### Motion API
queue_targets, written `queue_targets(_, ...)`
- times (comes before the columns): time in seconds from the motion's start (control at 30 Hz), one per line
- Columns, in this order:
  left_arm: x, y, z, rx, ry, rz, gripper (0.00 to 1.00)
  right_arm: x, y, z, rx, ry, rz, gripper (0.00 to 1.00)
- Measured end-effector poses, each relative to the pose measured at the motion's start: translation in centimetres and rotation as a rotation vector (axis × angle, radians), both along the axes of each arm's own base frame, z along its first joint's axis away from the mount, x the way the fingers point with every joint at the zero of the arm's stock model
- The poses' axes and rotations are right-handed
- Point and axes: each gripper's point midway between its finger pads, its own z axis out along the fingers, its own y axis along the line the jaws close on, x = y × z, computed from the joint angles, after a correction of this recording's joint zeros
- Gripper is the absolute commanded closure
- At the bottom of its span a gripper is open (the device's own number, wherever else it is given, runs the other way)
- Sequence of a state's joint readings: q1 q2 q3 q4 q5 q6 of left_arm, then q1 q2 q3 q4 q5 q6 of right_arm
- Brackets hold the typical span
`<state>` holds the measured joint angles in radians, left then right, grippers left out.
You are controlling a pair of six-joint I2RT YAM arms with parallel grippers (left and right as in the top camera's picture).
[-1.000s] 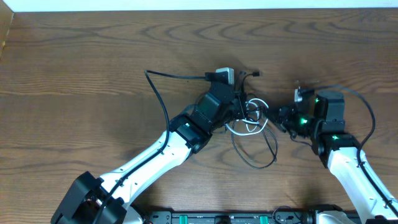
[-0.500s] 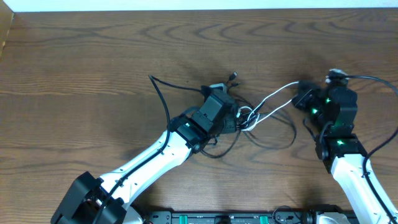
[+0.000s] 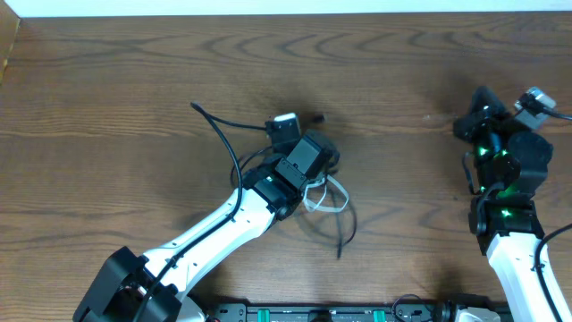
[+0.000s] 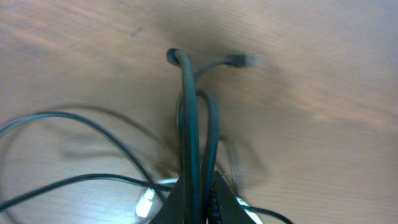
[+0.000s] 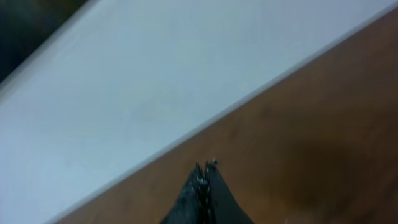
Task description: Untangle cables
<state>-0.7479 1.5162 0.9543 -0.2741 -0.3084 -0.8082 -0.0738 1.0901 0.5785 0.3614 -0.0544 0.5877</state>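
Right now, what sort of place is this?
Probably a robotics lab bench: a wooden table, a robot left arm and right arm working at it, and thin tangled cables as practice material.

Overhead looks straight down on the table [image 3: 134,72]; the close, low left-wrist view shares the cables [image 4: 189,124].

The table [image 3: 134,80] under my arms is dark brown wood with a wavy grain, and its far edge meets a pale strip [image 3: 268,7]. Near the middle lies a small tangle. Thin black cables [image 3: 348,224] curl in loose loops across the wood, and a white cable [image 3: 326,204] is looped among them. Close up, a black plug [image 4: 145,202] sticks out from the held cables.
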Motion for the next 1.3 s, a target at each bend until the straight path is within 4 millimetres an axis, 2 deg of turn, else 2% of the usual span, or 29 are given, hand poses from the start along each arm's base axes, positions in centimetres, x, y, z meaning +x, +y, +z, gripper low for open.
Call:
queue_targets(0.03,0.5,-0.9,0.6,-0.047,-0.022,-0.008,0.92,-0.3,1.1,-1.2,0.017,0.052,0.065,0.95)
queue_targets(0.1,1.1,-2.4,1.7,-0.126,-0.056,-0.032,0.92,-0.6,2.4,-2.2,0.038,0.098,0.133,0.90)
queue_targets(0.2,1.4,-4.3,3.4,-0.233,-0.090,-0.080,0.92,-2.4,5.7,-5.0,0.112,0.233,0.317,0.79)
queue_targets(0.27,1.4,-5.0,5.1,-0.271,-0.125,-0.125,0.92,-3.3,7.4,-5.6,0.150,0.269,0.420,0.75)
queue_targets(0.37,1.0,-5.3,7.7,-0.290,-0.184,-0.184,0.92,-4.9,9.9,-5.6,0.212,0.294,0.574,0.70)
queue_targets(0.47,0.5,-5.2,10.2,-0.304,-0.244,-0.224,0.92,-7.2,12.9,-4.7,0.287,0.300,0.787,0.68)
queue_targets(0.73,0.4,-5.1,10.3,-0.361,-0.221,-0.180,0.92,-12.2,18.8,-3.2,0.346,0.313,1.145,0.76)
queue_targets(0.83,0.5,-5.1,10.3,-0.400,-0.206,-0.141,0.92,-13.8,20.9,-3.2,0.309,0.306,1.248,0.75)
queue_targets(0.97,0.5,-5.0,10.4,-0.443,-0.187,-0.097,0.92,-15.1,22.5,-4.5,0.250,0.345,1.283,0.73)
queue_targets(1.13,0.5,-5.0,10.3,-0.493,-0.161,-0.050,0.92,-14.1,22.3,-8.5,0.071,0.449,1.114,0.75)
queue_targets(1.23,0.5,-5.0,10.2,-0.512,-0.149,-0.031,0.92,-12.8,21.7,-9.9,-0.048,0.461,1.001,0.65)
queue_targets(1.3,0.3,-4.9,9.9,-0.509,-0.135,-0.026,0.92,-12.2,21.5,-10.1,-0.097,0.450,0.958,0.57)
